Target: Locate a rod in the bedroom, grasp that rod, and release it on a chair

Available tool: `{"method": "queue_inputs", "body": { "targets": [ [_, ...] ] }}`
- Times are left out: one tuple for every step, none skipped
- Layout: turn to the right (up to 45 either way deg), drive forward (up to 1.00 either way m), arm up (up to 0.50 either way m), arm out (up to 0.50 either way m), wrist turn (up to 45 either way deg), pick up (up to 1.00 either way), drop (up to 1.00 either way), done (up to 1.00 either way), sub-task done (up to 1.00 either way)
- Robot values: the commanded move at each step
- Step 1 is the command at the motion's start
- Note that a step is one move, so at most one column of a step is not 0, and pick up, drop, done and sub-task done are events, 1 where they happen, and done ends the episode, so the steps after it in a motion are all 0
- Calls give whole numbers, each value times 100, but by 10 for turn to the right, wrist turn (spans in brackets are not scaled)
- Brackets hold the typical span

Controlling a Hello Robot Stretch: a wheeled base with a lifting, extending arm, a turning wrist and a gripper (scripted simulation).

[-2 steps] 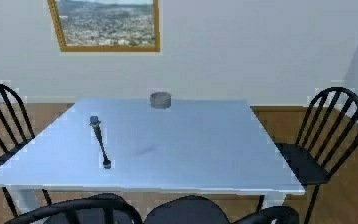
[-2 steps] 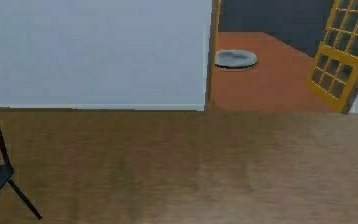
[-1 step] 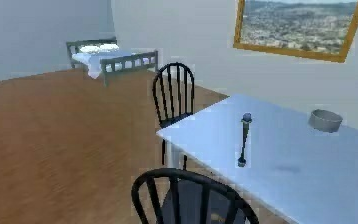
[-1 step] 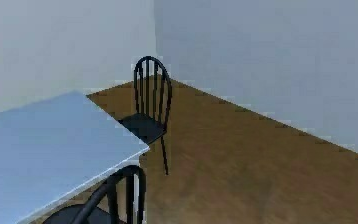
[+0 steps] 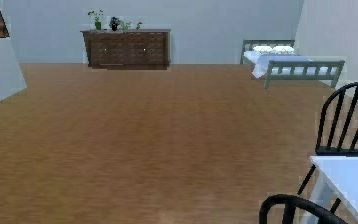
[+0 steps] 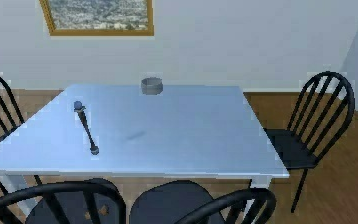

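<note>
Where the pale blue tabletop (image 6: pixel 187 130) carries it, one slim dark rod (image 6: pixel 85 127) lies flat, left of centre.
Black spindle-back chair (image 6: pixel 292 148) at right end; align arm over mid-shaft before grasping; fingers' state cannot be told.

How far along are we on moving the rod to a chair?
Done: the rod looks located, lying flat on the pale table. In hand: the grasp, not yet made since it rests on the tabletop. Left: lift it and release it on a chair, perhaps the black chair beside the table.
</note>
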Motion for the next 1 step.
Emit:
{"method": "queue_inputs", "body": {
  "targets": [
    [-210,0,0,0,0,0,0,0,0]
  ]
}}
